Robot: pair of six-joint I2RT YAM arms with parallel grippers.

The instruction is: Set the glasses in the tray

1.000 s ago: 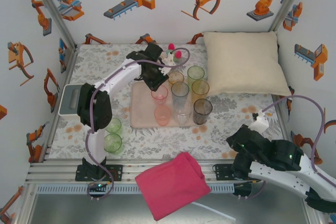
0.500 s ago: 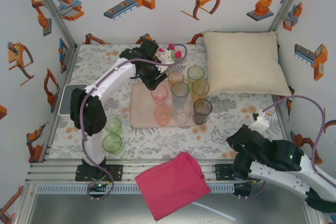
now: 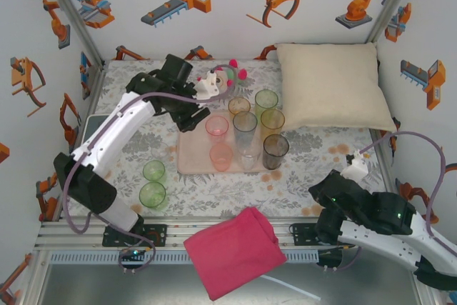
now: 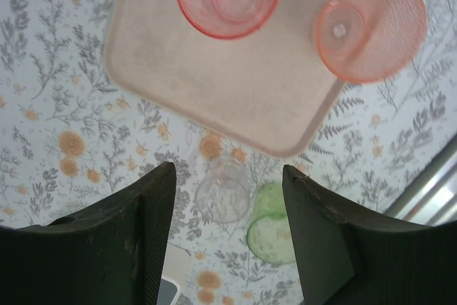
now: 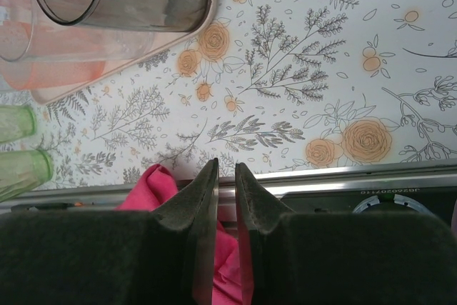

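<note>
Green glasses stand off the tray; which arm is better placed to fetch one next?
Left, probably. The left gripper is open and empty by the left edge of the tray, nearer the green glasses. The right gripper, nearly shut, sits across the tray.

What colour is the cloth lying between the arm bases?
The cloth is magenta; top external view.

White links (image 3: 118, 123), black joints (image 3: 175, 69), purple cables (image 3: 421, 141); left claw (image 4: 227, 169), right claw (image 5: 226, 164) black.
</note>
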